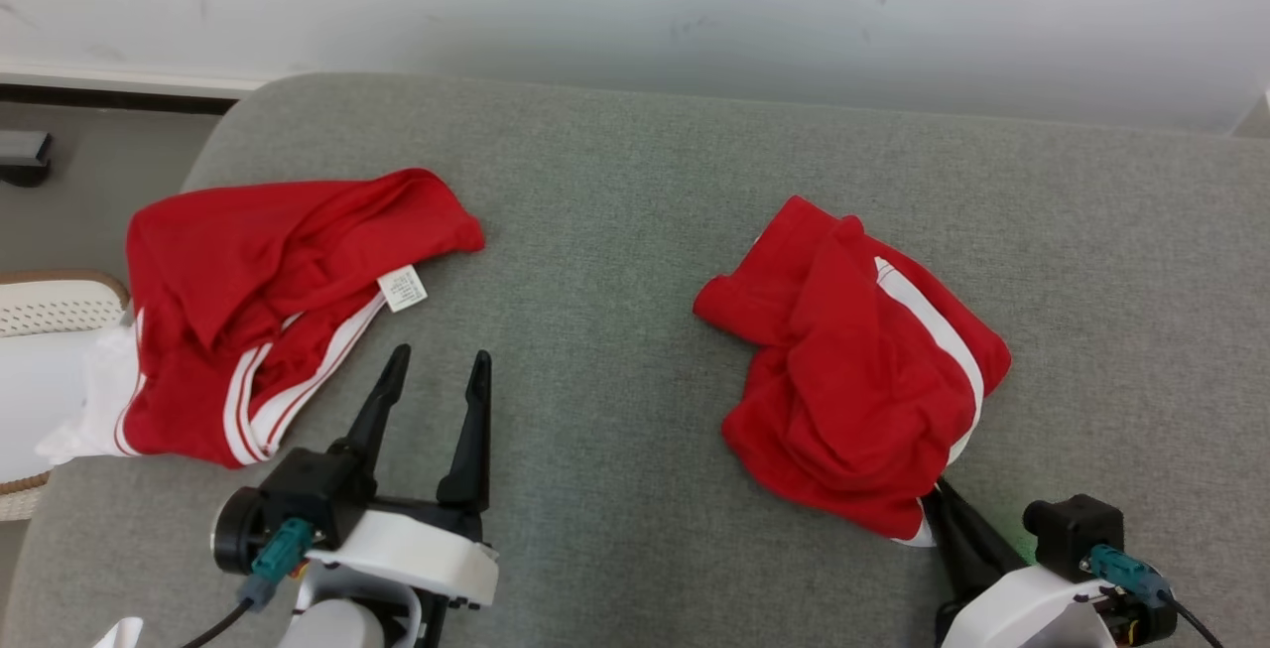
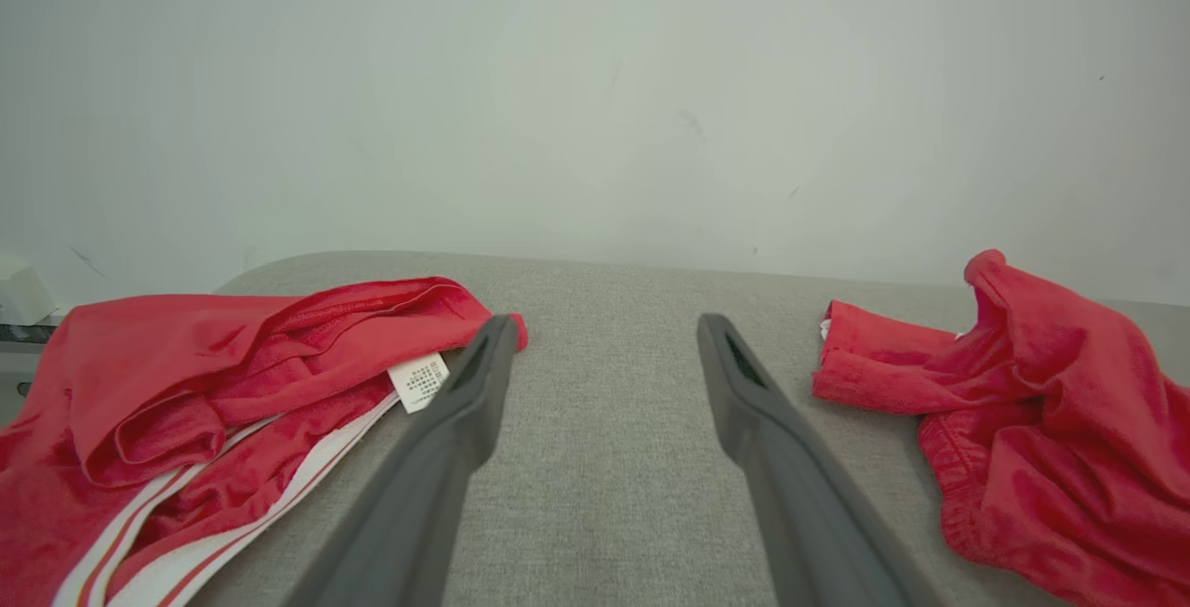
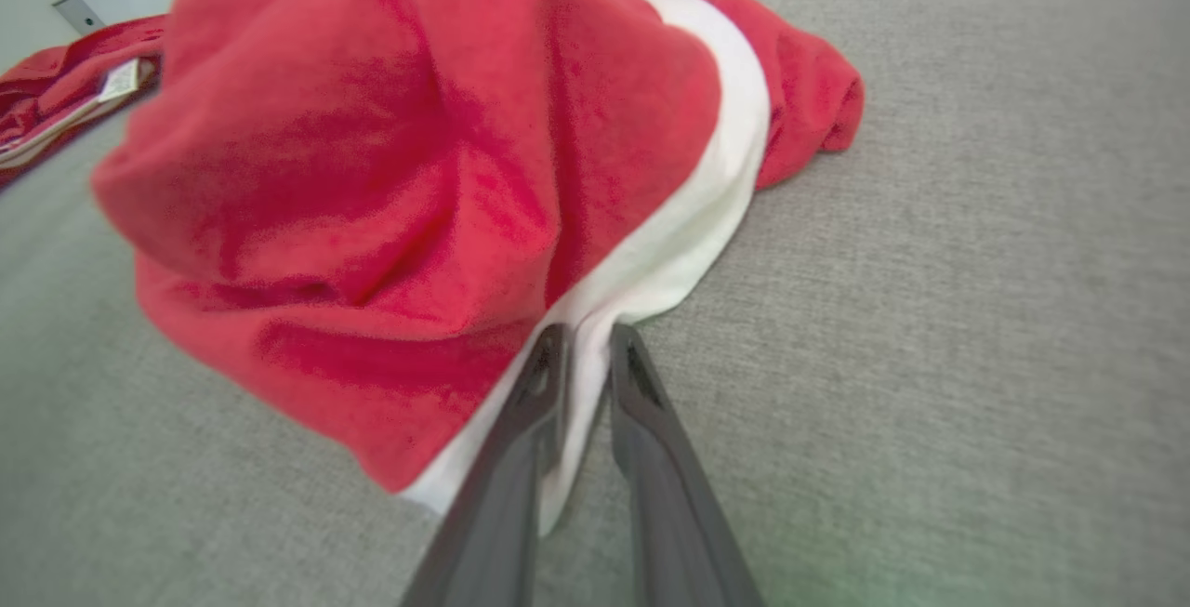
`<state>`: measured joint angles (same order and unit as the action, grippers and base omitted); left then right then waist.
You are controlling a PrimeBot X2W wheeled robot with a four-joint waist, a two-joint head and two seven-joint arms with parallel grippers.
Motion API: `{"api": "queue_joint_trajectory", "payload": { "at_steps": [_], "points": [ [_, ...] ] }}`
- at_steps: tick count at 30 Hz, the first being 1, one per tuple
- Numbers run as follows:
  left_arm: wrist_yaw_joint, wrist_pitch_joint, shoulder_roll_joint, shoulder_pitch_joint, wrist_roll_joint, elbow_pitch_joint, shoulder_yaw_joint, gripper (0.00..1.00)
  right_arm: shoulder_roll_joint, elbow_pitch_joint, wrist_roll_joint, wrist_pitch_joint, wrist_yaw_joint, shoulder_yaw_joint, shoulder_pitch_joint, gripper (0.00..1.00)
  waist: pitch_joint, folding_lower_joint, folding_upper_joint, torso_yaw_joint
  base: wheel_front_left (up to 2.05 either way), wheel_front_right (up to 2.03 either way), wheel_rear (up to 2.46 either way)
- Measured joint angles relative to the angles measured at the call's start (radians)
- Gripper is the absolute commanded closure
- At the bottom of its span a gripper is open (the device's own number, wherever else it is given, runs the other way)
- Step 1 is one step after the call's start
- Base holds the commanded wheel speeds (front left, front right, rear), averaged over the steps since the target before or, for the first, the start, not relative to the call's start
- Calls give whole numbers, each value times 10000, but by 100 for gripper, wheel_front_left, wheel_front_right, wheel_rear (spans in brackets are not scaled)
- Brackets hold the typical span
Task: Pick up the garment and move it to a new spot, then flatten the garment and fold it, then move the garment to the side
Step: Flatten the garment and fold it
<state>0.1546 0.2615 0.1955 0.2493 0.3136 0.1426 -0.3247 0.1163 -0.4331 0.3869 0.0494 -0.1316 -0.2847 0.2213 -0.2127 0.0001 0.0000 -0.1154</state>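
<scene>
The garment (image 1: 863, 380) is a crumpled red piece with a white stripe, lying right of centre on the grey cushion (image 1: 615, 231). At its near edge my right gripper (image 1: 938, 497) has its fingers pinched together on the white stripe; the right wrist view shows the garment (image 3: 390, 151) bunched up just beyond the gripper (image 3: 588, 337), white cloth caught between the fingers. My left gripper (image 1: 440, 358) stands open over bare cushion at the lower left, nothing in it. In the left wrist view the gripper (image 2: 606, 323) has the garment (image 2: 1041, 402) off to its right.
A second red garment (image 1: 268, 301) with white stripes and a white label lies at the cushion's left edge, close to my left fingers (image 2: 465, 402). A pale woven basket (image 1: 50, 301) sits off the cushion to the left. A white wall (image 1: 635, 3) stands behind.
</scene>
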Motion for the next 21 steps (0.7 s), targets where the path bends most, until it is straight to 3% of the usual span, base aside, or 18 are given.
{"api": "queue_joint_trajectory", "payload": {
  "at_steps": [9, 21],
  "points": [
    [-12, 19, -21, -19, -61, 2, 167, 0, 263, 1684, 688, 127, 0, -920, -399, 100, 167, 0, 0, 326, 0, 0, 0],
    [-59, 27, -86, -128, -244, -117, 309, 0, 510, 5699, 1009, 50, 0, -2230, -540, 100, 386, 0, 0, 780, 0, 0, 0]
  ]
}}
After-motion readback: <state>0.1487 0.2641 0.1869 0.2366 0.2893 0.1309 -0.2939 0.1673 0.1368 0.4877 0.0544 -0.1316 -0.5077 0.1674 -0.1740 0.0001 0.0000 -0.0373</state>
